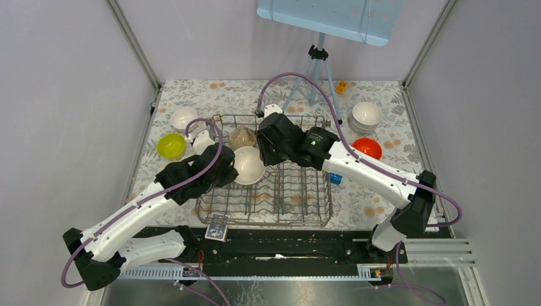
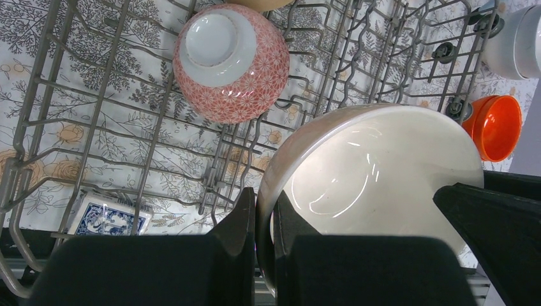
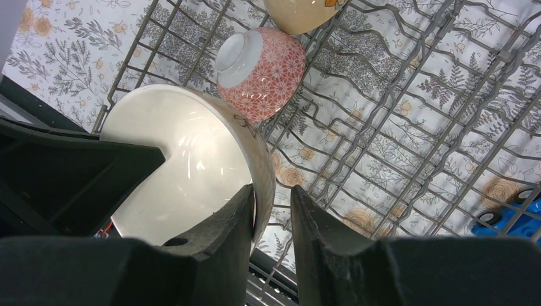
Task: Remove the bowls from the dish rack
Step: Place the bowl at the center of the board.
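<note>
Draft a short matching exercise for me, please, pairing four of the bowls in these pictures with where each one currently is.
Things:
1. cream-white bowl
2. pink patterned bowl
3. lime-yellow bowl
4. orange bowl

Places:
A. on the table, beside the dish rack on the right arm's side
B. upside down inside the dish rack
C. above the rack, rim pinched by the left gripper
D. on the table, beside the rack on the left arm's side

Pairs: 1-C, 2-B, 3-D, 4-A
</note>
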`<state>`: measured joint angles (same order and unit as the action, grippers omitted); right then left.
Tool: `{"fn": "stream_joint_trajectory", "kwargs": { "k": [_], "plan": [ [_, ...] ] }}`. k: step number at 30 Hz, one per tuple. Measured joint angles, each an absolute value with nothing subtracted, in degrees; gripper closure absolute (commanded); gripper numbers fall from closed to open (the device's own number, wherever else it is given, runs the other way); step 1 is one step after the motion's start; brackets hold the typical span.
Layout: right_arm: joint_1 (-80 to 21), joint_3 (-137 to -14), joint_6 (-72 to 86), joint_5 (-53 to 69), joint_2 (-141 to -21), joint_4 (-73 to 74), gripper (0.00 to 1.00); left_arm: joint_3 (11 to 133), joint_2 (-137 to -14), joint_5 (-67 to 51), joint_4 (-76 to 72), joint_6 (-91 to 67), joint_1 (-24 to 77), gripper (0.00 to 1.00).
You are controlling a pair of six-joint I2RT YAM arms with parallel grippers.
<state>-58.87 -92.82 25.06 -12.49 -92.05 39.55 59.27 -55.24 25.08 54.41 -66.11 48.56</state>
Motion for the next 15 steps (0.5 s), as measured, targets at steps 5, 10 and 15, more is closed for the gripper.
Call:
{"fn": "stream_joint_trajectory", "kwargs": {
  "k": [5, 10, 15],
  "plan": [
    [-58.87, -92.68, 24.62, -12.51, -92.33, 39.68, 0.69, 59.66, -55.92, 24.86, 54.41, -66.15, 48.56, 1.00],
    [-58.94, -92.58, 24.21, -12.38, -92.92, 39.83, 0.83, 60.03, -56.75, 24.64, 54.46, -66.19, 48.58, 1.00],
    [-59.05, -91.81, 24.40, -13.15, -93.01, 39.59, 1.00, 60.07, -57.19, 24.32, 54.46, -66.26, 48.64, 1.00]
  ]
}}
